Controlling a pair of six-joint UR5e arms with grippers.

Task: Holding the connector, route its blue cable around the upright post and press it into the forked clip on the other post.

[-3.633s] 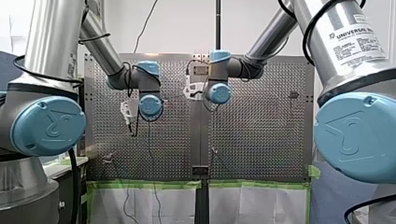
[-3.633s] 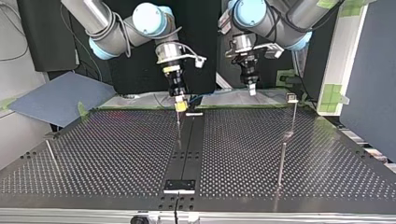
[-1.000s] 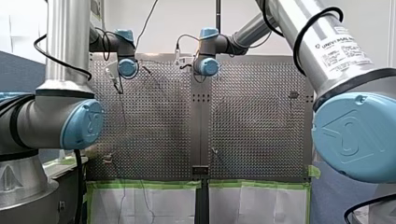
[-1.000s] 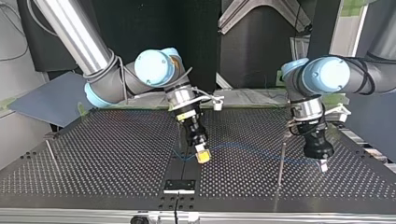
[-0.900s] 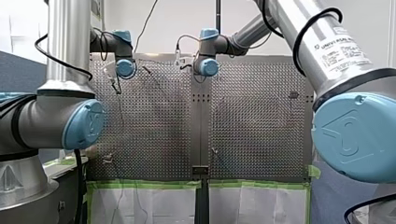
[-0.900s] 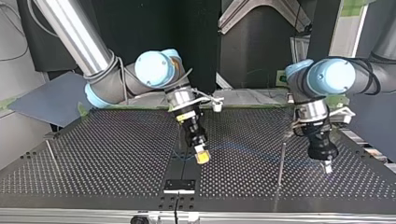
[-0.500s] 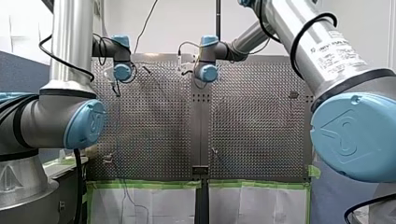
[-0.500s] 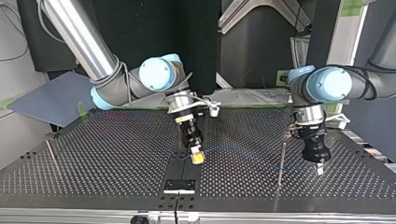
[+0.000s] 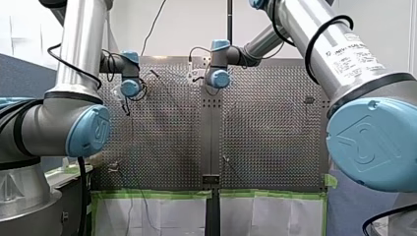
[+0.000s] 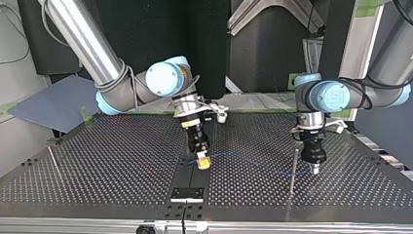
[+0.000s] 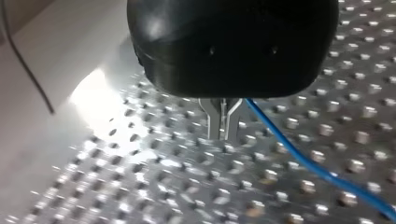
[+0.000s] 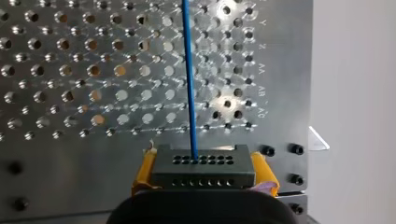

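Note:
My right gripper (image 10: 203,163) is shut on the dark connector (image 12: 203,171), which sits between its yellow pads (image 12: 144,169) over the black centre strip. The blue cable (image 12: 189,84) leaves the connector and runs faintly across the table (image 10: 246,158) toward the thin upright post (image 10: 292,171). My left gripper (image 10: 315,169) hangs just beyond that post. In the left wrist view its metal fingers (image 11: 223,134) stand a narrow gap apart with nothing between them. The cable (image 11: 303,161) passes beside them. A small clip-topped post (image 9: 114,167) shows low in the front view.
A short post with a small block on top stands at the top view's left. A black bracket (image 10: 186,194) sits on the centre strip near the table's edge. A blue-grey panel (image 10: 53,102) lies off the table's far left corner. The perforated table (image 10: 122,161) spreads all round.
My left gripper has swung toward the upright post and its fingers have parted slightly, letting the cable go. My right gripper with the connector has shifted a little toward the top view's left.

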